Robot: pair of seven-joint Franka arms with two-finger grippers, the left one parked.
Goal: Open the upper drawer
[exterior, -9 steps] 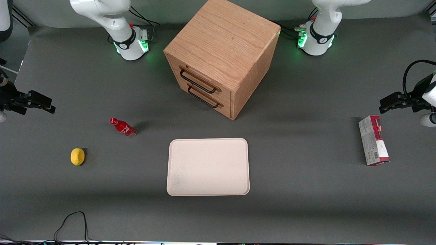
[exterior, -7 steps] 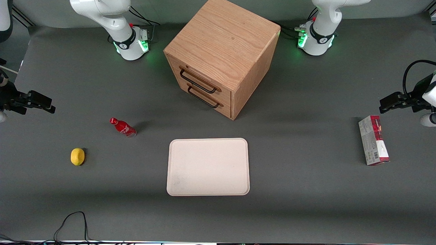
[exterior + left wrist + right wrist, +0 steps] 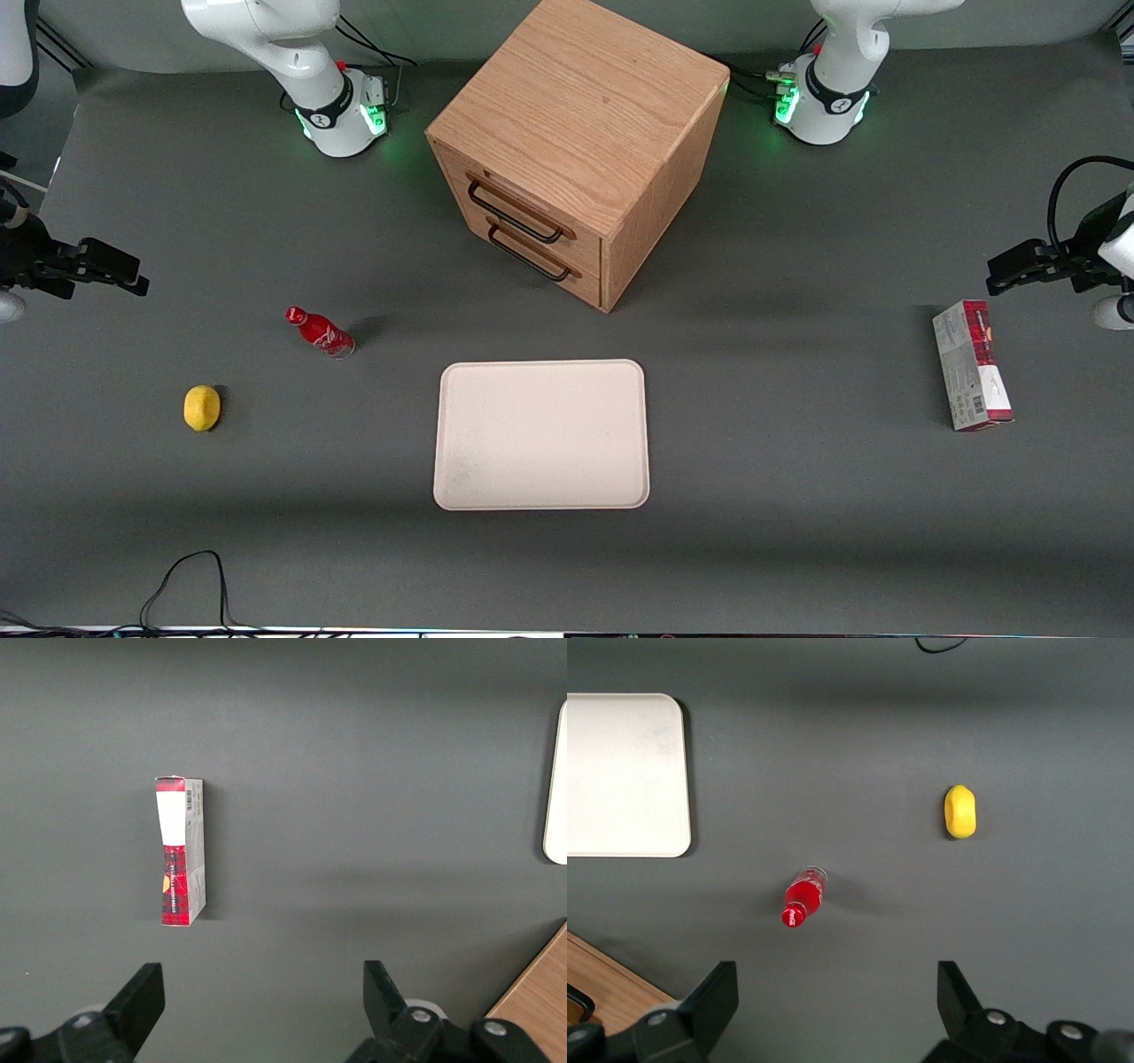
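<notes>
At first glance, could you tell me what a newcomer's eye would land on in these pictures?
Probably the oak cabinet mid-table, its upper drawer shut above an identical drawer. Nearer the front camera lies a pale tray, and toward the working arm's end a red bottle stands beside a lemon. The claw hangs open, high above the bottle.

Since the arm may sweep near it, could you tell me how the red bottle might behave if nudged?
The red bottle stands upright, tall and narrow, so it would probably tip. Being round, it might then roll. The open gripper hovers well clear, toward the working arm's end.
</notes>
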